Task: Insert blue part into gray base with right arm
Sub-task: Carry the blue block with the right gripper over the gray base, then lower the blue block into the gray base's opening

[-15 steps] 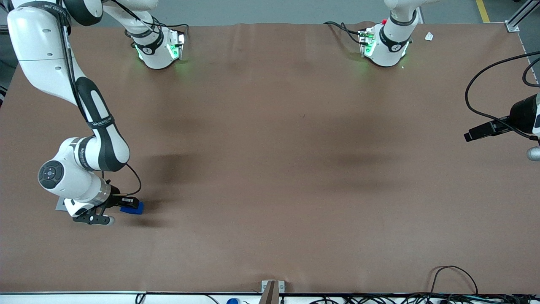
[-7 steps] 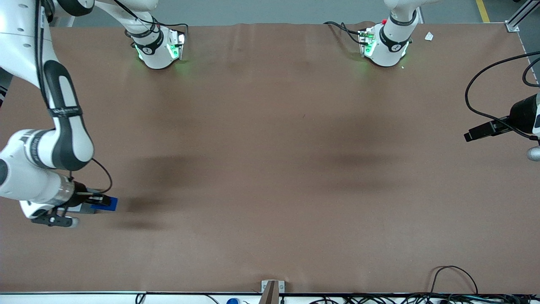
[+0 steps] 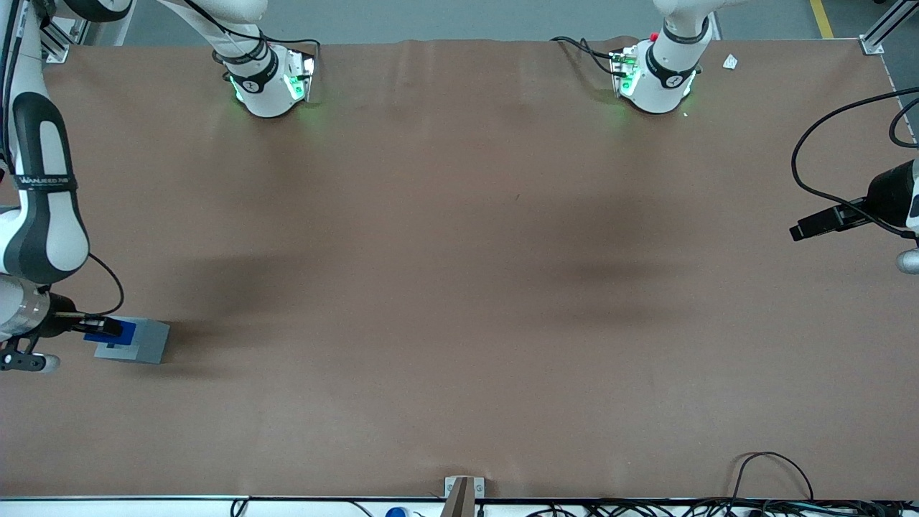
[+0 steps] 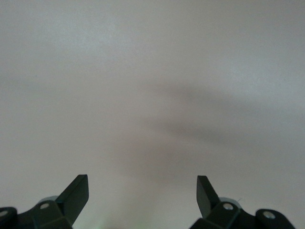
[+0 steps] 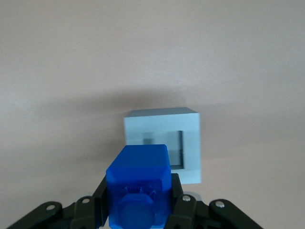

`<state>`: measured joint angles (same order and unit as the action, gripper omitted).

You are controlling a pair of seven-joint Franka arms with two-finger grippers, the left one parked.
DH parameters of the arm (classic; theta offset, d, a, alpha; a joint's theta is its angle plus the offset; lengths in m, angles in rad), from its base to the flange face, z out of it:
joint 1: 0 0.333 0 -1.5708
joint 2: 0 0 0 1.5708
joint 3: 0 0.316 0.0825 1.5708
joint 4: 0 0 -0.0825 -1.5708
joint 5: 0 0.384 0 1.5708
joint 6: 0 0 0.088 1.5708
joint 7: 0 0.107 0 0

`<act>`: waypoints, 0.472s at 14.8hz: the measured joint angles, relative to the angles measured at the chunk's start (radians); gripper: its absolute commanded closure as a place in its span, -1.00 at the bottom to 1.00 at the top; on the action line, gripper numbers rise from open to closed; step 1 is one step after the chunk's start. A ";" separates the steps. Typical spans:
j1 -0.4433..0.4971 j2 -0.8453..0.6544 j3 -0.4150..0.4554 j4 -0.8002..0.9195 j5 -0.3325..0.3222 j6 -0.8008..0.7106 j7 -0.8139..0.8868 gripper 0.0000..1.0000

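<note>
Front view. The right arm (image 3: pixel 39 194) reached down at the working arm's end of the table (image 3: pixel 459 287). Its gripper (image 3: pixel 100 329) was closed on the blue part (image 3: pixel 115 332), which it held over the gray base (image 3: pixel 140 342). The base sat flat on the brown table surface, with a dark shadow spreading from it toward the table's middle. Whether the blue part touched the base could not be told from this view. A loop of black cable (image 3: pixel 108 280) ran from the wrist to the gripper. Two white arm pedestals with green lights (image 3: pixel 269 82) stood at the table edge farthest from the camera.

Right wrist view. The blue part (image 5: pixel 139 188) was clamped between the two black fingers (image 5: pixel 102 205), its raised stub facing the camera. The gray base (image 5: pixel 164 145) lay on the table just past the part, its square recess (image 5: pixel 174 148) partly covered by the part's upper edge. The part appeared above the base and not seated in the recess.

Left wrist view. Only bare table surface, shadows and the parked arm's own fingertips were seen.
</note>
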<state>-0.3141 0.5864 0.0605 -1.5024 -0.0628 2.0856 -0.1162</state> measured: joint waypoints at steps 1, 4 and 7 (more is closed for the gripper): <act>-0.004 0.003 0.000 0.000 0.000 0.003 -0.013 0.67; -0.008 0.022 0.000 -0.001 0.000 0.029 -0.032 0.68; -0.016 0.040 0.000 -0.001 0.000 0.042 -0.047 0.68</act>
<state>-0.3304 0.6261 0.0600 -1.5031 -0.0630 2.1277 -0.1632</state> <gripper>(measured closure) 0.489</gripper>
